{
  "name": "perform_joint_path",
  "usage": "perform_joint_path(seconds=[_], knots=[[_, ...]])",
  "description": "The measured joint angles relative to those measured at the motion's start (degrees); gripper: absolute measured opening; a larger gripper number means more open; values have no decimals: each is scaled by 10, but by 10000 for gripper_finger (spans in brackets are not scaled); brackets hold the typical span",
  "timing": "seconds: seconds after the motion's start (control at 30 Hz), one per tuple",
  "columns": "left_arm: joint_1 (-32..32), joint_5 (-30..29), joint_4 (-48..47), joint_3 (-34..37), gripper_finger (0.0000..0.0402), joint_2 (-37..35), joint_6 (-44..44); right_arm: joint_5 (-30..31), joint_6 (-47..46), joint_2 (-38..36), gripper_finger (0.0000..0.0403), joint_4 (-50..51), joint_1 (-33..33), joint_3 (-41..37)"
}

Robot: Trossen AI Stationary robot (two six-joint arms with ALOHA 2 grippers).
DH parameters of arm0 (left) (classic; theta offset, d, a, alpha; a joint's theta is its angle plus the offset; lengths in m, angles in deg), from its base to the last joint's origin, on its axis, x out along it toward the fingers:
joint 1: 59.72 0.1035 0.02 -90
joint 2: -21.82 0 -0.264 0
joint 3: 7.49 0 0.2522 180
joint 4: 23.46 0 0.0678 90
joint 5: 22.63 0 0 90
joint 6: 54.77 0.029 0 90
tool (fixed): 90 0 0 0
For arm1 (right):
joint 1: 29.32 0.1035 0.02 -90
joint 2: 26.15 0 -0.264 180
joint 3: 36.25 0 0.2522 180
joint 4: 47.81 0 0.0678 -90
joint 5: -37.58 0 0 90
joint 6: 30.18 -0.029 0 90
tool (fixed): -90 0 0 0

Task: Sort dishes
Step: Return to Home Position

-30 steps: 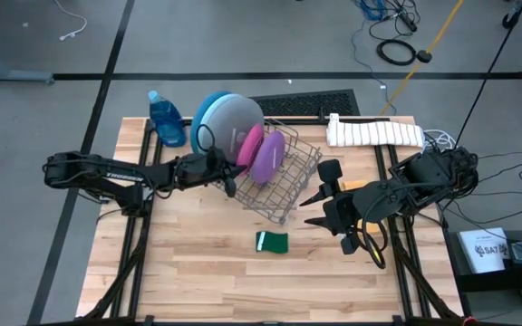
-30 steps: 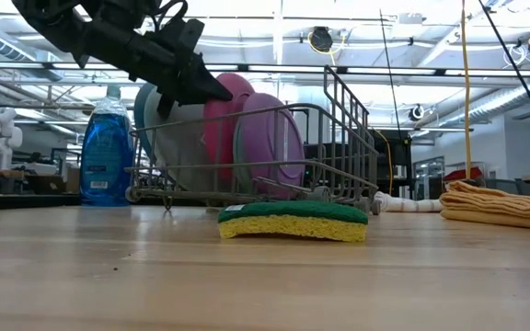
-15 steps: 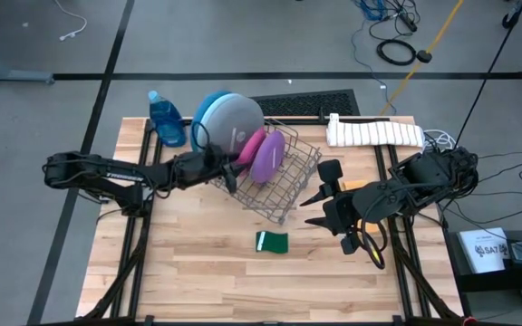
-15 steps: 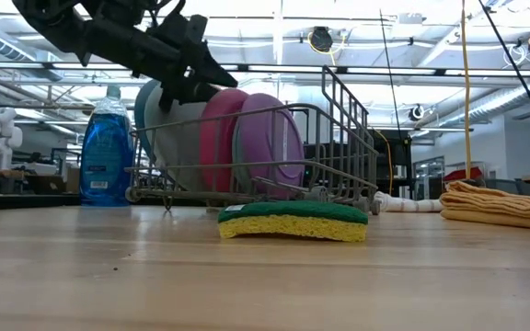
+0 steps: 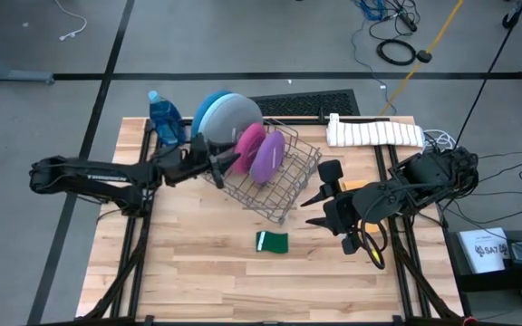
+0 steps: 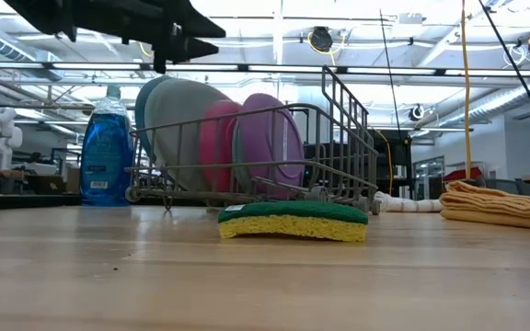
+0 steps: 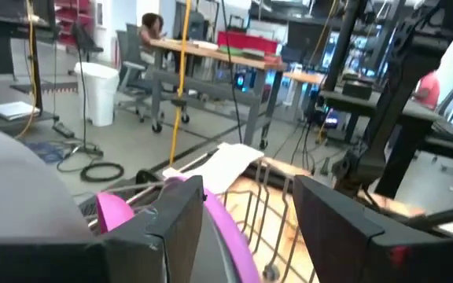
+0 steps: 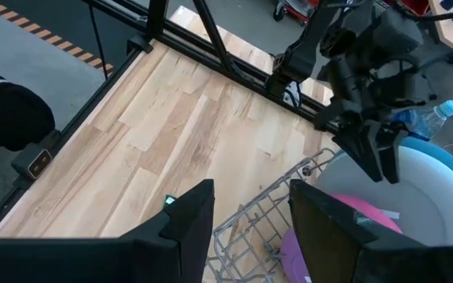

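Four dishes stand on edge in the grey wire rack: a deep-blue plate, a pale-blue plate, a pink plate and a purple plate. In the low view the pink plate sits between the pale-blue plate and the purple plate. My left gripper hovers open at the rack's left side, above the plates, touching nothing. My right gripper waits open, raised to the right of the rack.
A green and yellow sponge lies on the wood in front of the rack. A blue soap bottle stands at the far left corner. A folded towel lies at the far right. Bare wood stretches along the near half of the table.
My left gripper has opened and let go of the pink plate, then risen and drawn back toward the table's left edge. The pink plate has dropped lower into the rack and now stands on edge next to the purple one.
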Motion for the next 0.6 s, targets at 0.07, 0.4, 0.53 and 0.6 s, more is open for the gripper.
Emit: perform_joint_path(seconds=[0.07,0.4,0.53,0.6], knots=[[-2,8,-19,0,198,-11,-6,0,0,0,160,-1,0,-4],[-49,15,-113,0,198,-25,-23,2,-1,1,160,-12,0,-70],[-64,12,-111,0,198,-25,-26,3,0,0,160,-60,-1,-124],[-71,10,-111,0,198,-25,-27,0,1,0,160,-100,-4,-160]])
